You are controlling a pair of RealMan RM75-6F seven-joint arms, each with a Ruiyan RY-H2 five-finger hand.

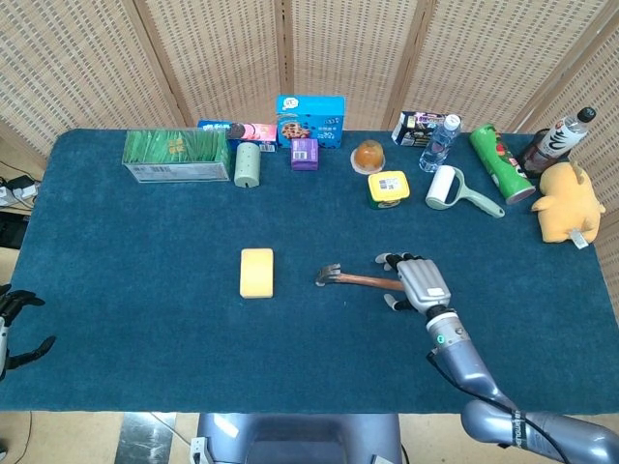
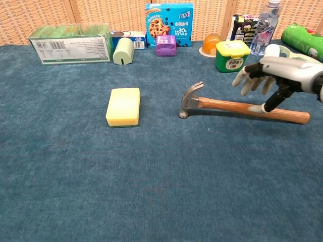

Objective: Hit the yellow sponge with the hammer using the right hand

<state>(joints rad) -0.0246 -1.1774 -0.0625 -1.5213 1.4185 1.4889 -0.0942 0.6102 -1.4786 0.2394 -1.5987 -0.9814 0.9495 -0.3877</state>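
Yellow sponge (image 1: 256, 273): lies flat on the blue table covering (image 1: 135, 251), left of centre, long side running away from the robot. In the chest view a thin green layer shows along its near bottom edge.

Hammer (image 2: 242, 106): lies on the covering to the right of the sponge and well apart from it. The metal head (image 2: 191, 98) points toward the sponge; the wooden handle (image 2: 227, 106) runs off to the right.

Right hand (image 1: 418, 281): positioned over the handle, back of the hand facing up. The fingers (image 2: 247, 80) are spread apart and extended, with none closed around the handle. In the chest view the thumb tip reaches down to the handle's upper surface; whether it actually touches cannot be determined. The hammer is not lifted.

Left hand (image 1: 12, 329): visible only in the head view, at the left border near the table's front edge. The fingers are apart and hold nothing.

Back row, left to right: green box (image 1: 176, 156), pale green roll (image 1: 248, 164), blue cookie box (image 1: 310, 120), purple carton (image 1: 305, 153), orange jelly cup (image 1: 368, 156), yellow-lidded tub (image 1: 388, 189), water bottle (image 1: 438, 143), lint roller (image 1: 455, 191), green can (image 1: 500, 162), dark bottle (image 1: 556, 139), yellow plush toy (image 1: 564, 203).
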